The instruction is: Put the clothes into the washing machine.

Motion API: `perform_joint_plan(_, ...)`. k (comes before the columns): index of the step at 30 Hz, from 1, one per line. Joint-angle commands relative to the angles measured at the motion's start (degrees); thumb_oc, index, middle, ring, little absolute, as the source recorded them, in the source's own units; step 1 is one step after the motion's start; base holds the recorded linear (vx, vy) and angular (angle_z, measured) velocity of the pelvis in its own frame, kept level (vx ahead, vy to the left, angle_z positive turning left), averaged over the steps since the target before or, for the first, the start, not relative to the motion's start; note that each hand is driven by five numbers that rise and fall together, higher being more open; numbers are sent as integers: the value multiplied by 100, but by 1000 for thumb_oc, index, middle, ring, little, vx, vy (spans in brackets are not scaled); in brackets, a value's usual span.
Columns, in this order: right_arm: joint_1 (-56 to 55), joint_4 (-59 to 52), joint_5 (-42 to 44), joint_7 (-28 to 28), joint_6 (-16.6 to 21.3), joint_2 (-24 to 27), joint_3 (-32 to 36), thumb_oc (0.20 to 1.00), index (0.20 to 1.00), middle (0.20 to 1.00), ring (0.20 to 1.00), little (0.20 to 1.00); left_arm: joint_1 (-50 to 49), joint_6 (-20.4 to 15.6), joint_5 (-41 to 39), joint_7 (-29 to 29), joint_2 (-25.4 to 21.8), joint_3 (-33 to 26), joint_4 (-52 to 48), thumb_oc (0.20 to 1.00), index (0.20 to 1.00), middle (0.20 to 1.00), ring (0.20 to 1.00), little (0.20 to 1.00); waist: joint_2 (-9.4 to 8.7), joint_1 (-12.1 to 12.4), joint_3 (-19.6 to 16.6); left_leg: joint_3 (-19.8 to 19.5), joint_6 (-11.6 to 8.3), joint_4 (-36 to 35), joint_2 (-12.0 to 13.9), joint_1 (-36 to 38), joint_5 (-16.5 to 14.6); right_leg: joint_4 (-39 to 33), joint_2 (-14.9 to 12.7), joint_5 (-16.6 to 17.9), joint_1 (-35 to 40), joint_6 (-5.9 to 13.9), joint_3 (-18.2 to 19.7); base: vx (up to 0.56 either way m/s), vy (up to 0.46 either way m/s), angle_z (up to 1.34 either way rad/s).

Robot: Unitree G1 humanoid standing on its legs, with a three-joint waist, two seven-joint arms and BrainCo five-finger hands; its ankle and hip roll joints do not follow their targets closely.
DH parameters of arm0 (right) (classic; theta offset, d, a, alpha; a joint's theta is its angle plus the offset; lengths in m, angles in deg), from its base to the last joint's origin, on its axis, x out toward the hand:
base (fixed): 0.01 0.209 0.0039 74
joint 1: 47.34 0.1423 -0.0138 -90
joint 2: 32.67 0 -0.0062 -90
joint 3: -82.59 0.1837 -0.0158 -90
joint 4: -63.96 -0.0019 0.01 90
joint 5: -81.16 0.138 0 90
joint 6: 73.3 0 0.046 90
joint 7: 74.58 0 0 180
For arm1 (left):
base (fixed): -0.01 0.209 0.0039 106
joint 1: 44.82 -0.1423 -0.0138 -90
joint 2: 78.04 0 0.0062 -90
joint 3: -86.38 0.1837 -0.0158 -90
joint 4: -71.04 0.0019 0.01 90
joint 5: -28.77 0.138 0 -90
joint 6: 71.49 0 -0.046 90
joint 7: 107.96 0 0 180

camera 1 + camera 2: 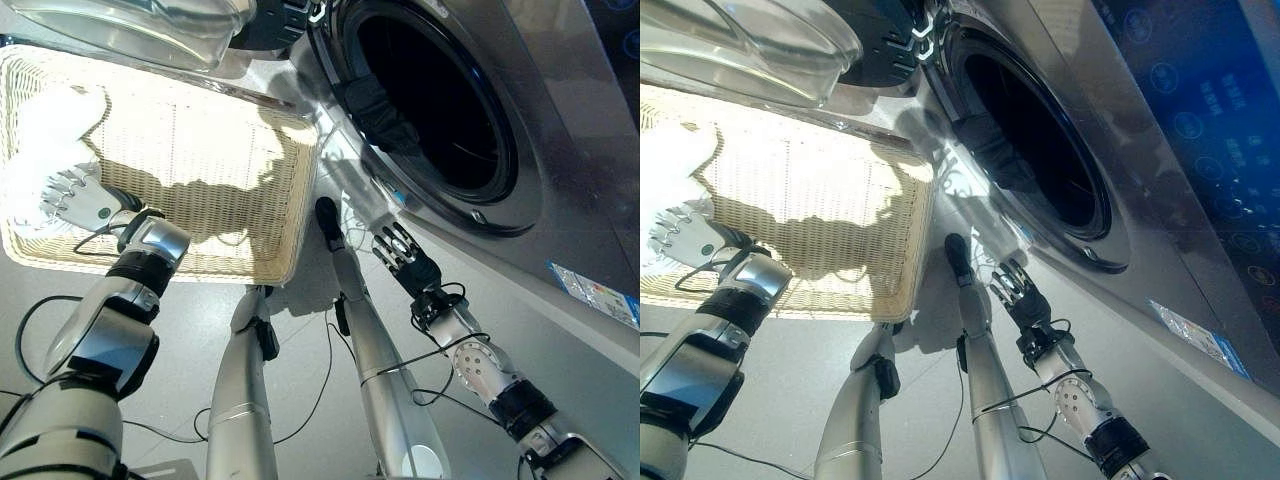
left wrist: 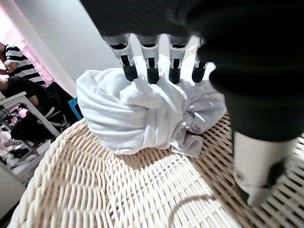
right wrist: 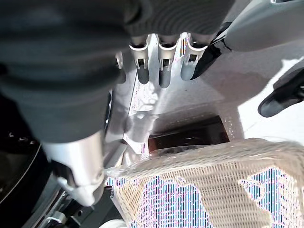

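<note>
White cloth, a bunched-up garment [image 2: 152, 114], lies in the far left corner of a pale wicker basket [image 1: 200, 170] on the floor. The robot's left hand [image 1: 75, 200] reaches into that corner; its fingers [image 2: 152, 71] are nearly straight and slightly apart, their dark tips pressing into the top of the bundle, not curled around it. Just to the right of the basket stands a silver washing machine [image 1: 560, 150] with its round door [image 1: 130, 30] swung open above the basket. A dark piece of clothing [image 1: 385, 120] hangs inside the drum at the opening's left edge. The right hand [image 1: 405, 258] hovers low in front of the machine, between basket and drum, fingers relaxed and empty. A seated person [image 2: 16, 71] in a striped top is in the background.
</note>
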Motion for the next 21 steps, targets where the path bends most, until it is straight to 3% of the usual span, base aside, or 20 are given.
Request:
perform_joint_plan(1, -199, -318, 32, -168, -25, 82, 57, 1000, 1000, 1000, 1000, 1000, 26, 35, 777, 81, -931, -78, 151, 1000, 1000, 1000, 1000, 1000, -211, 72, 92, -181, 64, -415, -310, 36, 551, 177, 166, -286, 201, 167, -602, -10, 31, 3)
perform_joint_plan(21, 108, -484, 320, -282, -297, 265, 52, 1000, 1000, 1000, 1000, 1000, 375, -315, 892, 834, -1261, 3, 616, 1000, 1000, 1000, 1000, 1000, -249, 238, 92, -267, 65, -446, -290, -184, 594, 188, 42, -282, 57, 255, -855, -7, 50, 3)
